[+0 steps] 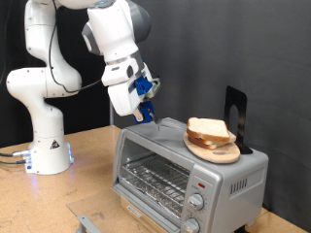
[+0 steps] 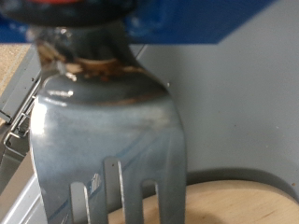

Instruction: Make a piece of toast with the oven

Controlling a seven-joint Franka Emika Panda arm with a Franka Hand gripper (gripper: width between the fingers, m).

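In the exterior view the white arm reaches down from the top, and its gripper (image 1: 144, 109) hangs just above the top of the oven (image 1: 185, 170), near the oven's left end as this view shows it. The oven is a small silver box on the wooden bench (image 1: 92, 160), its glass door folded down open, the wire rack showing inside and two round knobs (image 1: 193, 212) at its right. Two slices of bread lie stacked on a round wooden plate (image 1: 214, 149) on top of the oven, towards the right, apart from the gripper. A dark upright stand (image 1: 236, 118) rises just behind the plate. How wide the jaws stand cannot be told from here (blue parts and a dark shape crowd the tip).

In the wrist view a metal fork (image 2: 107, 131) fills the middle, its neck clamped up between the jaws and its prongs pointing away from the hand. Beyond the prongs show the grey oven top and the rim of the wooden plate (image 2: 243, 198).
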